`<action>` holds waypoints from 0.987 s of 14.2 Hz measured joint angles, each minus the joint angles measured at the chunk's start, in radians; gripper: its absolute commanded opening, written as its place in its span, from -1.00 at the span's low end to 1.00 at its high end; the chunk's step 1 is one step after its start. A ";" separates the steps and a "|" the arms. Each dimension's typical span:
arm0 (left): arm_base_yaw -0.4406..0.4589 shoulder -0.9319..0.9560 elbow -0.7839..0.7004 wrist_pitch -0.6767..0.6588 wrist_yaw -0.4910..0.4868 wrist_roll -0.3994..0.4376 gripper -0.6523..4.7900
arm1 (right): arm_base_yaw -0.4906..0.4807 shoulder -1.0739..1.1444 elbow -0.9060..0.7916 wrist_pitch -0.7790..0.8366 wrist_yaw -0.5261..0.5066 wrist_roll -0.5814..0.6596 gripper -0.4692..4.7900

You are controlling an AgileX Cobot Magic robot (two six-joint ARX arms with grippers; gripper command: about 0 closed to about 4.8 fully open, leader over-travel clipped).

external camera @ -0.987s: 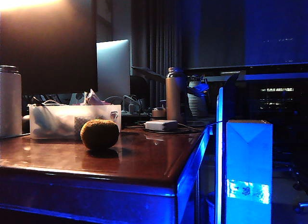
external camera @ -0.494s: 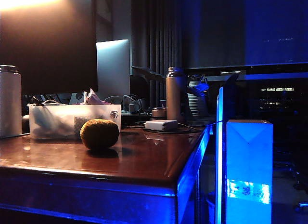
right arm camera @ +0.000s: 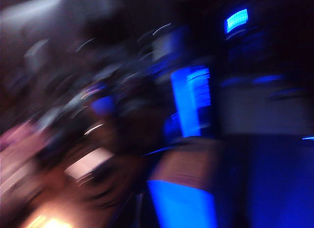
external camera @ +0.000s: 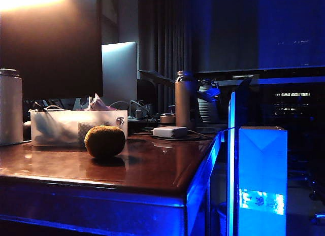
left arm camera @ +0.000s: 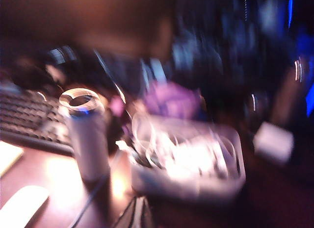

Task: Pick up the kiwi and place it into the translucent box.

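Observation:
The kiwi [external camera: 104, 141], a brown fuzzy oval, lies on the dark wooden table [external camera: 152, 170] just in front of the translucent box [external camera: 56, 129], whose cluttered contents show through. Neither arm appears in the exterior view. The left wrist view is smeared; it shows the translucent box [left arm camera: 196, 164] ahead of my left gripper [left arm camera: 140, 214], whose fingers seem pressed together with nothing between them. I cannot make out the kiwi there. The right wrist view is heavily blurred; my right gripper [right arm camera: 140, 211] is only a dark shape, shut, above the table's blue-lit edge.
A tall white cylinder [external camera: 10, 114] stands left of the box. Behind are a monitor [external camera: 119, 73], a metal bottle [external camera: 185, 99] and a white adapter [external camera: 170, 132]. A blue-lit carton [external camera: 261, 180] stands off the table's right edge. A keyboard [left arm camera: 29, 120] lies beside the cylinder.

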 measured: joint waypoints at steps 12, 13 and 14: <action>0.000 0.332 0.335 -0.361 0.200 0.028 -0.72 | 0.407 1.109 0.726 -0.050 -0.459 -0.381 -0.84; 0.000 0.332 0.336 -0.361 0.200 0.028 -0.71 | 0.440 1.169 0.753 -0.050 -0.458 -0.420 -0.84; 0.000 0.332 0.336 -0.359 0.200 0.028 -0.71 | 0.468 1.211 0.758 -0.047 -0.457 -0.458 -0.84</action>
